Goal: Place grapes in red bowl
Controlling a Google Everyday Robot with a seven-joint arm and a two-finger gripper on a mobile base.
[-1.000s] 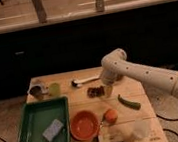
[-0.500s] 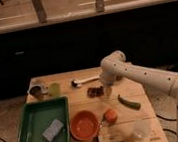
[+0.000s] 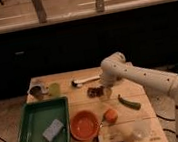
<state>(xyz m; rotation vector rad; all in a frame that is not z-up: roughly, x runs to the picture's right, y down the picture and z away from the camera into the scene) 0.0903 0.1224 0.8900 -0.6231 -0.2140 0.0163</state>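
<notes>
The grapes [image 3: 94, 91], a small dark reddish-brown bunch, lie on the wooden table [image 3: 141, 88] near its middle. My gripper [image 3: 103, 88] points down at the right end of the bunch, right against it. The white arm [image 3: 139, 76] reaches in from the right. The red bowl [image 3: 84, 125], round and orange-red, stands empty toward the front of the table, below and left of the grapes.
An orange fruit [image 3: 110, 115] sits just right of the bowl. A green pepper [image 3: 129, 102] lies to the right. A green tray [image 3: 32, 140] holds a grey sponge [image 3: 53, 130] at the left. A green cup [image 3: 54, 89], a dark cup [image 3: 37, 90], a white utensil [image 3: 84, 80], a packet [image 3: 111, 139] and a clear cup [image 3: 138, 130] also stand on the table.
The gripper has edged slightly left, closer onto the grapes. The grapes, bowl and other things have not moved.
</notes>
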